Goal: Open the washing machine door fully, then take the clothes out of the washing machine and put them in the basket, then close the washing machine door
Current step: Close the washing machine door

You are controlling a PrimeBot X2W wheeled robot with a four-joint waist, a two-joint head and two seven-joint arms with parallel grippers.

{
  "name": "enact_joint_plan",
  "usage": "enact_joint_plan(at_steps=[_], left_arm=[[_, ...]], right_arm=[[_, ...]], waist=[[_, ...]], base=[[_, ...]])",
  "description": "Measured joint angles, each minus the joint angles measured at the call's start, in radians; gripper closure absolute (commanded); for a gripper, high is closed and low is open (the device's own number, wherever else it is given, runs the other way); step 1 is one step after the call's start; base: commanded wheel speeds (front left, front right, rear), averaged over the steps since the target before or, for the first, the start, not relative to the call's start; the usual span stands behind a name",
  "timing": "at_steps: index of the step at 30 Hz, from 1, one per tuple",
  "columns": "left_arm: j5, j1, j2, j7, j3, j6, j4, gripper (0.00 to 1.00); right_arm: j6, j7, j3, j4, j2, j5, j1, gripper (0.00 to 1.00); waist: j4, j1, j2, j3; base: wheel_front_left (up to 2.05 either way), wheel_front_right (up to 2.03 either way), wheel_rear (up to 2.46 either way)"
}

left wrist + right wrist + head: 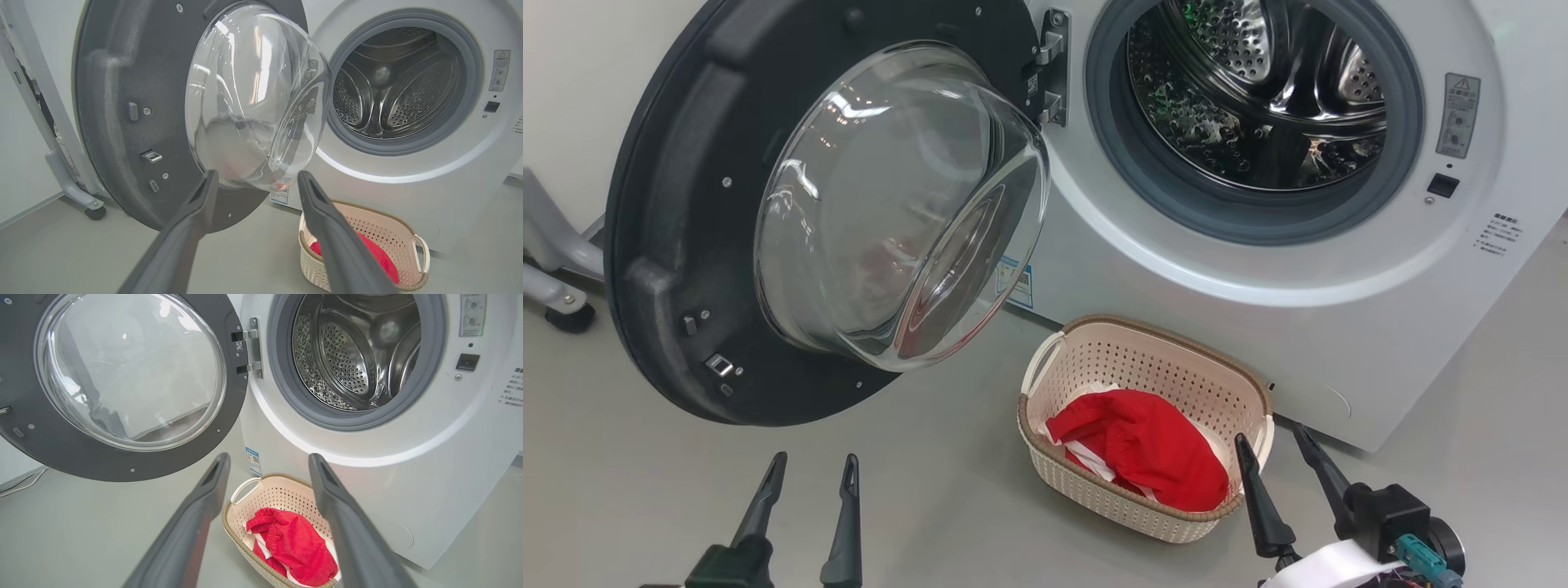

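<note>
The washing machine stands with its door swung wide to the left, its glass bowl facing me. I see bare steel in the drum. The clothes, red with white parts, lie in the basket on the floor below the opening. My left gripper is open and empty at the lower left, below the door. My right gripper is open and empty beside the basket's right end. The door, my left gripper, basket, clothes and my right gripper show in the wrist views.
A grey wheeled stand leg sits at the far left behind the door. The door latch sticks out from the door's lower rim. Open grey floor lies between the grippers.
</note>
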Motion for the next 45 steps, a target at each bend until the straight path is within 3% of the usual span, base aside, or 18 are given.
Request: enact_joint_plan(at_steps=[19,20,21,22,23,34,40,45], left_arm=[[-0.002,0.000,0.000,-0.021,0.014,0.003,-0.004,0.00],[-0.002,0.000,0.000,-0.021,0.016,0.003,-0.004,0.06],[-0.003,0.000,0.000,-0.021,0.016,0.003,-0.004,0.50],[-0.004,0.000,0.000,-0.023,0.017,0.003,-0.004,0.79],[-0.007,0.000,0.000,-0.027,0.017,0.003,-0.004,1.00],[-0.059,-0.001,-0.002,-0.042,0.012,-0.015,-0.016,1.00],[-0.255,-0.006,-0.020,-0.052,0.018,-0.056,-0.071,1.00],[-0.540,-0.024,-0.023,-0.053,0.029,-0.111,-0.147,1.00]], right_arm=[[0.003,0.000,0.012,0.016,0.001,-0.001,-0.003,0.00],[0.003,0.000,0.012,0.017,0.001,-0.001,-0.004,0.00],[0.003,0.000,0.012,0.018,0.001,-0.001,-0.004,0.00],[0.003,0.000,0.012,0.018,0.001,-0.001,-0.004,0.00],[0.003,0.000,0.012,0.018,0.001,-0.001,-0.004,0.00],[0.003,0.000,0.011,0.019,0.001,-0.001,-0.005,0.00],[0.002,0.000,0.009,0.020,0.001,-0.001,-0.006,0.00],[0.002,0.000,0.009,0.021,0.001,-0.001,-0.006,0.00]], waist=[[0.006,0.0000,0.0000,0.008],[0.006,0.0000,0.0000,0.008],[0.006,0.0000,0.0000,0.008],[0.006,0.0000,0.0000,0.009],[0.006,0.0000,0.0000,0.009],[0.005,0.0000,0.0000,0.011],[0.005,0.0000,0.0000,0.011],[0.006,0.0000,0.0000,0.011]], base=[[0.00,0.00,0.00],[0.00,0.00,0.00],[0.00,0.00,0.00],[0.00,0.00,0.00],[0.00,0.00,0.00],[0.00,0.00,0.00],[0.00,0.00,0.00],[0.00,0.00,0.00]])
